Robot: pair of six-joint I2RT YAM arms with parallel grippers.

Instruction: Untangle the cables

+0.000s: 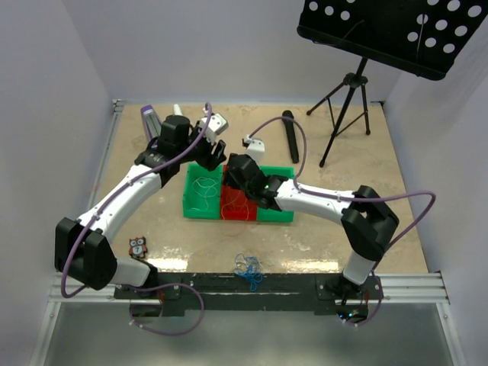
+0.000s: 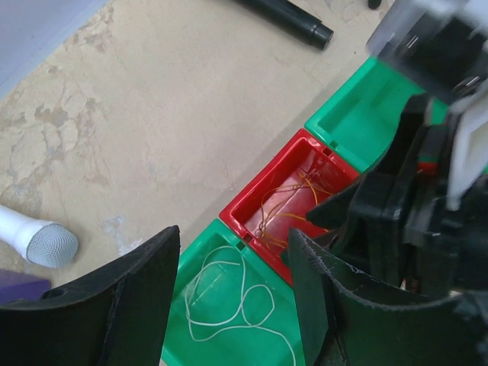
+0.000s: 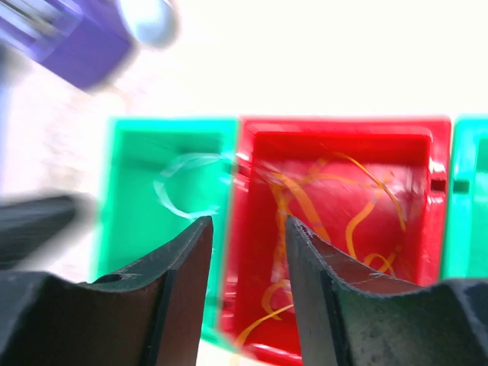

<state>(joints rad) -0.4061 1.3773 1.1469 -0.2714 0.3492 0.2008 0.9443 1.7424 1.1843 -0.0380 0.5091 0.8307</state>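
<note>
Nearest, at front edge of table (image 1: pixel 191 244), partly over black rail (image 1: pixel 290 284): small tangle of thin blue thread-like wire (image 1: pixel 248 268), loose, well apart from both arms. Awkward spot, prob. needing a steep reach back; risk of scraping it off the edge or further onto the rail w/ a clumsy approach, or of pinching only one strand and tightening the knot. Mid-table: three-part plastic bin (image 1: pixel 200 216), w/ white wire loop (image 2: pixel 229 301) lying in left green compartment (image 2: pixel 216 231), orange-yellow wire (image 3: pixel 305 202) coiled in red middle compartment (image 3: pixel 335 126), right green compartment (image 1: pixel 282 216) seemingly bare, presumably for the blue. Directly over the red one: right jaws parted to a moderate gap, nothing between. Contact betw. springy orange strand and a finger: can't tell. Risk on lift-off: snagging that strand, dragging it back out or over the wall into the white. Over the white loop: left jaws likewise apart, empty, very near right jaws, so arm-to-arm bump likely w/ both moving at once. Further back: black cylindrical microphone (image 1: pixel 290 136) and tripod of black music stand (image 1: pixel 347 114), well apart from the bin, no concern.
</note>
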